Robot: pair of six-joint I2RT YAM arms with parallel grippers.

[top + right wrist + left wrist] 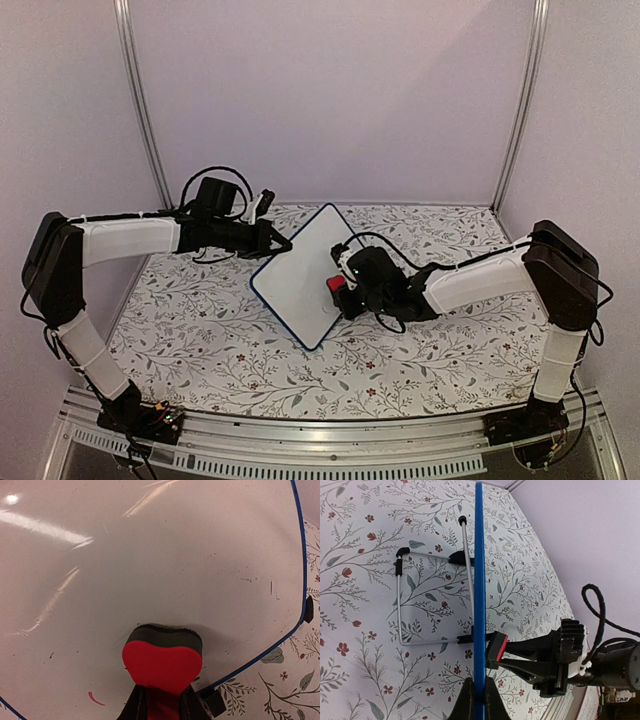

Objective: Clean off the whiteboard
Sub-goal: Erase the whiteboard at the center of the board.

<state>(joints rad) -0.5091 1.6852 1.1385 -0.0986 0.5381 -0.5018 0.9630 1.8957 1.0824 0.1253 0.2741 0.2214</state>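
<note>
Red eraser [162,667], pinched in R jaws, presses whiteboard [300,275]; L jaws clamp its edge.

The whiteboard [303,275] is standing near the middle of the table [190,330], a little towards the table's back edge, and is turned so that one rounded corner is pointing at that edge. It is showing a white face inside a thin blue frame [479,580]. It is leaning up off the table on a stand [401,605] of silver wire with black tips, which is spreading out on the table behind it. The face [150,555] is looking almost clean and is catching streaks of glare. It is carrying one short red curved stroke [95,698] and a few faint dark specks [270,586] close to the frame.
</note>
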